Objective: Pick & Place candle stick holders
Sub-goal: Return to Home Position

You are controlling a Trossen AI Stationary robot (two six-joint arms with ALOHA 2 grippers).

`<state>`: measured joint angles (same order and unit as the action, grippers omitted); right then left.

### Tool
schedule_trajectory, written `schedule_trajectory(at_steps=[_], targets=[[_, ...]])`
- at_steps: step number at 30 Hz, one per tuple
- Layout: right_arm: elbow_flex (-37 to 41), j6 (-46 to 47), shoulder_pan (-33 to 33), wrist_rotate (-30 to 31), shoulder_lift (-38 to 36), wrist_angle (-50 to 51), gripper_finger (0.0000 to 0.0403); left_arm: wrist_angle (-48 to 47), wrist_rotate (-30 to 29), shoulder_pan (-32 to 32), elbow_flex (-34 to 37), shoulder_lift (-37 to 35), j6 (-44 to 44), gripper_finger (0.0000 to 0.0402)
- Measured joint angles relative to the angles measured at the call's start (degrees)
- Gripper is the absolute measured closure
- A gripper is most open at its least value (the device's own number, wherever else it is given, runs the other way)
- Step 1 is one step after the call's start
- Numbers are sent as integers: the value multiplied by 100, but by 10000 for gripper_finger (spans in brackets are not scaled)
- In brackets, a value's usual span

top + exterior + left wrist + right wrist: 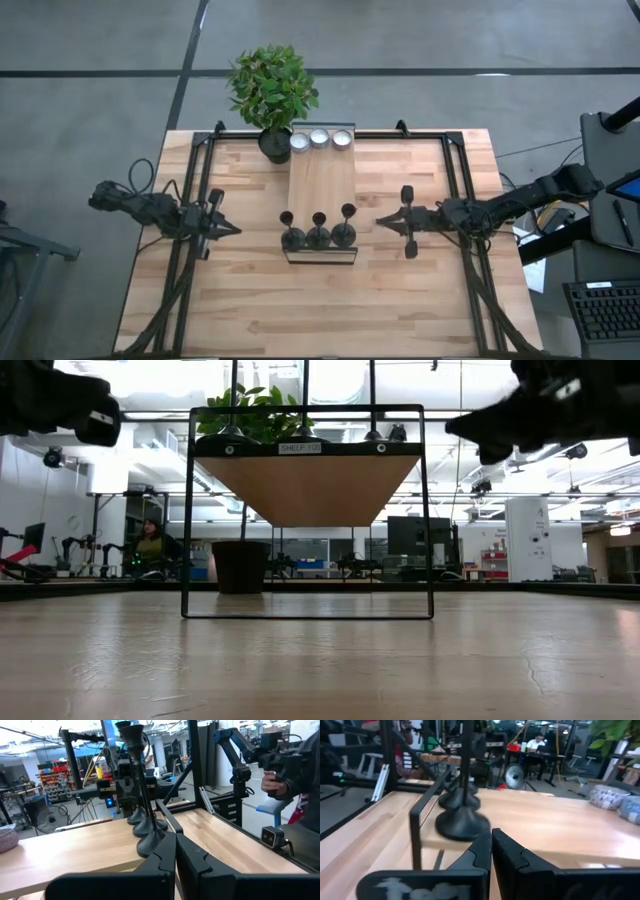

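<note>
Nearest me, at the front end of the shelf (322, 185), stand the candle stick holders. I count three: one (293, 240), two (318, 238), three (343, 236). They stand in a row across the plank, all upright, with their domed bases close beside each other. I judge that they line up at this end because the far end is taken, and a single row keeps the thin stems from tangling.

Level with that row, the left gripper (232, 229) hangs over the worktop (400, 300) on one side of the shelf and the right gripper (383, 221) on the other. Both point inward at the holders and both are apart from them. The left wrist view shows its fingers (165, 857) pressed together on nothing. The right wrist view shows its fingers (477, 852) the same way. With two empty arms and every holder up on the plank, I read the placing as done, and only the pull-back to rest is left.

Past the bare middle of the plank, three tealights (299, 141) (319, 138) (342, 138) sit in a row at the back edge. One plant (272, 85) stands just beside them in its dark pot (274, 147), at the worktop's far edge and off the shelf. Farther off, in the room, the low view shows one person (152, 545) seated at a desk.
</note>
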<state>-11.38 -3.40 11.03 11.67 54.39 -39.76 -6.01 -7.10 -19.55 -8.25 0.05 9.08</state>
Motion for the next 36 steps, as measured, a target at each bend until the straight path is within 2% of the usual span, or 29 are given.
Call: schedule_trajectory(at_steps=[5,8,12,18,20,22,27,32,36], targets=[[216,20,2,-68,1,0,394,-1,-38,4,7,0,-44,390],[333,-49,2,-553,-6,-161,394,-3,-36,4,15,7,-46,390],[548,160,7,-1048,-76,-985,394,-5,-36,4,13,7,-50,390],[1014,626,-152,-1113,-716,-1011,394,-19,-32,2,15,7,-53,390],[1082,732,-258,-1388,-1121,-627,394,-19,-32,2,15,7,-53,390],[1082,754,-354,-1536,-1669,164,394,-21,-31,0,15,9,-53,390],[1085,616,-561,-1518,-2945,1827,394,-25,-28,0,15,17,-53,390],[1085,336,-752,-1468,-4191,3074,394,-27,-29,0,13,17,-53,390],[1085,578,-782,-1450,-4839,3891,394,-29,-28,0,15,17,-53,390]])
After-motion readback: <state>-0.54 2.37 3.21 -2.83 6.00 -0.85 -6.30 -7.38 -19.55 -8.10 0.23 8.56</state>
